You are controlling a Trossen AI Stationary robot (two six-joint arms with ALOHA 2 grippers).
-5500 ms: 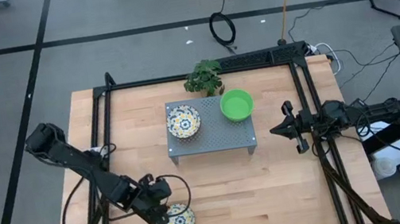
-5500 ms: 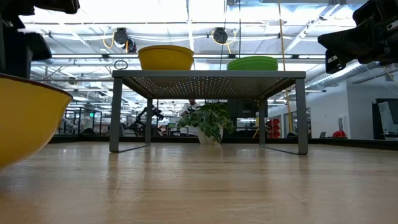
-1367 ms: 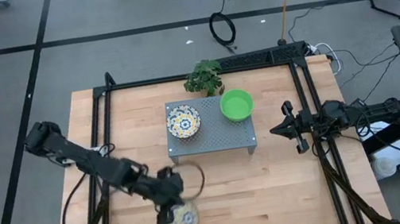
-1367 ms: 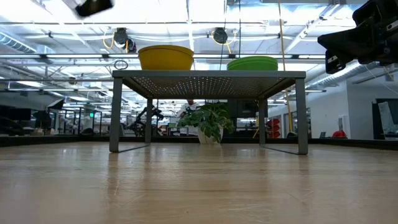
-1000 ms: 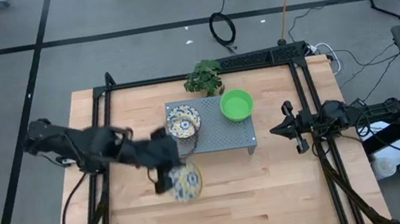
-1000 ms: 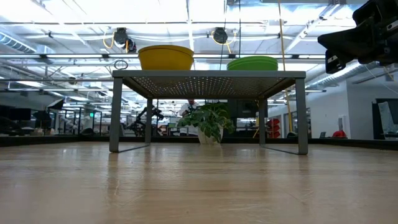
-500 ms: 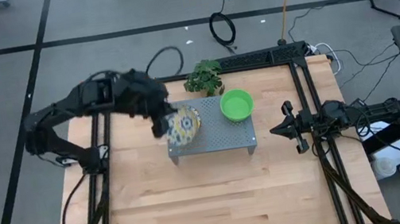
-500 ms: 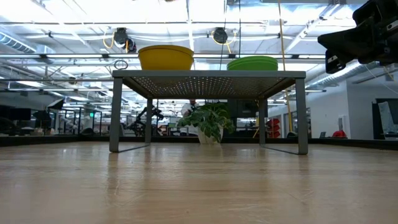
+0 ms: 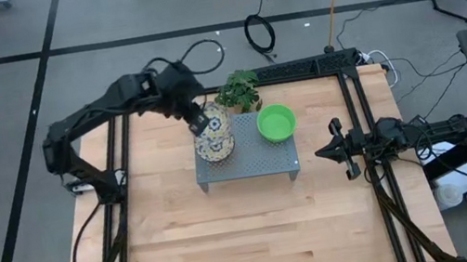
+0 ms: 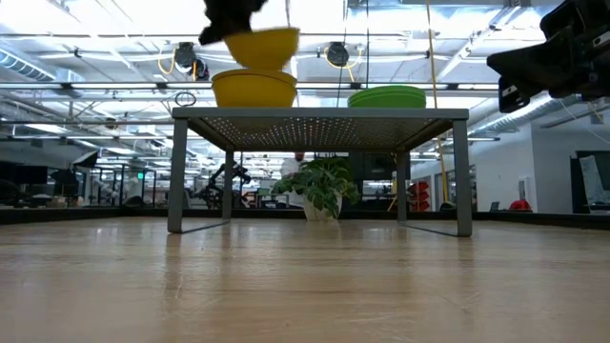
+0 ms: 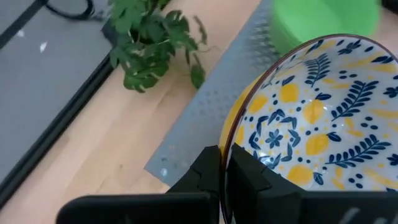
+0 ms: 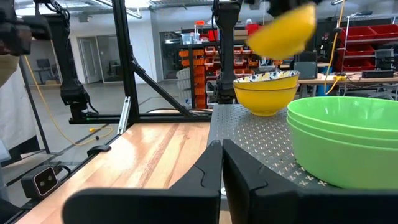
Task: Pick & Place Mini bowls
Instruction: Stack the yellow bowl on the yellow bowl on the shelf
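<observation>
dark jointed arms, looping black cables

Glossy floral bowl [image 11: 311, 124], matt perforated grey metal stand [image 9: 257, 160], wood table [image 9: 259, 230].

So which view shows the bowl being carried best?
The left wrist view: the patterned bowl is large in it, rim pinched by the left gripper. The high view shows it small above the gray stand; the low and right wrist views show only its yellow outside.
</observation>
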